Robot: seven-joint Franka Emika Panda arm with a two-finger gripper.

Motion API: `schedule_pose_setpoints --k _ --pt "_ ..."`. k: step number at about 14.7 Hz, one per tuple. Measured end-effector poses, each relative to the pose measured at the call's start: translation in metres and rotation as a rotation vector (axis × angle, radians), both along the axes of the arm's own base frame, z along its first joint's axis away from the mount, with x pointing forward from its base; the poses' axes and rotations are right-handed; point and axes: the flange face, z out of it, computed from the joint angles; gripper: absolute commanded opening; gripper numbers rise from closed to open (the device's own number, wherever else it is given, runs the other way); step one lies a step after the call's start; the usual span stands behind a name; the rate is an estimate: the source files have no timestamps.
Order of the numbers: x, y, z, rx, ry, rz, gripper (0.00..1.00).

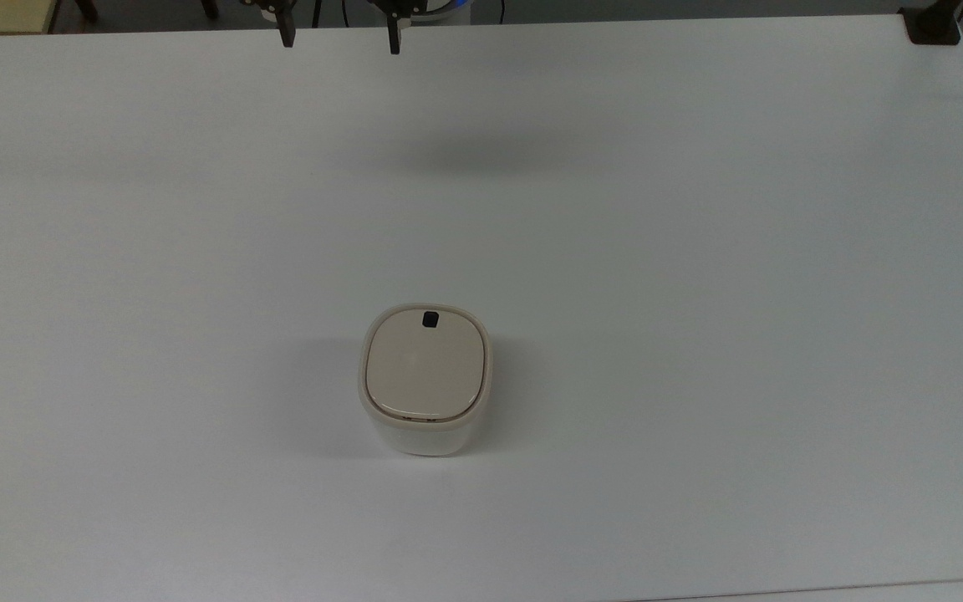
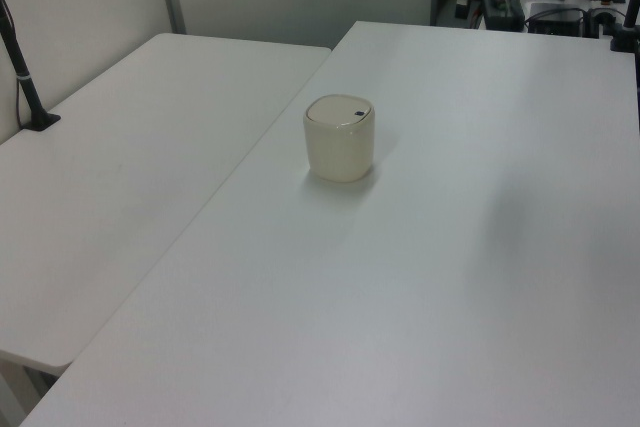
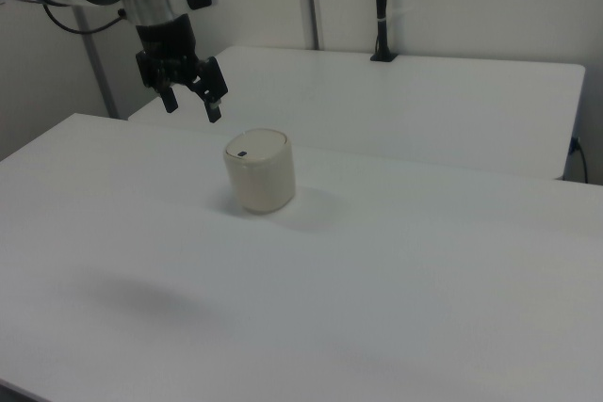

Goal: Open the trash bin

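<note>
1. On the right view's left, your gripper (image 3: 192, 106) hangs high over the table (image 3: 396, 261), fingers spread apart and holding nothing. In the top view its fingertips (image 1: 285, 38) poke in at the upper edge, well apart from the target.
2. The bin (image 1: 424, 380) stands upright near the table's middle, alone, with its lid (image 1: 423, 364) flat and shut.
3. The black button (image 1: 430, 318) sits near the lid's edge on the side facing the arm, at the top in the top view. That is probably your release.
4. Bring the gripper over the button first, then descend straight down.
5. Closing the fingers beforehand would likely give you one firm tip to press with.
6. Press vertically and gently. The bin looks light, so a slanted push could slide or tip it.
7. Lift clear afterwards, so the lid has room to swing.
</note>
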Motion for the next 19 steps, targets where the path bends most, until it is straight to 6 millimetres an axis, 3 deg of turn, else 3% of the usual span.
schedule_pose_setpoints --k 11,19 --pt "0.0008 0.0019 -0.0025 -0.001 0.005 0.008 1.0" --pt "0.004 0.0041 -0.0069 -0.011 0.0 0.117 1.0"
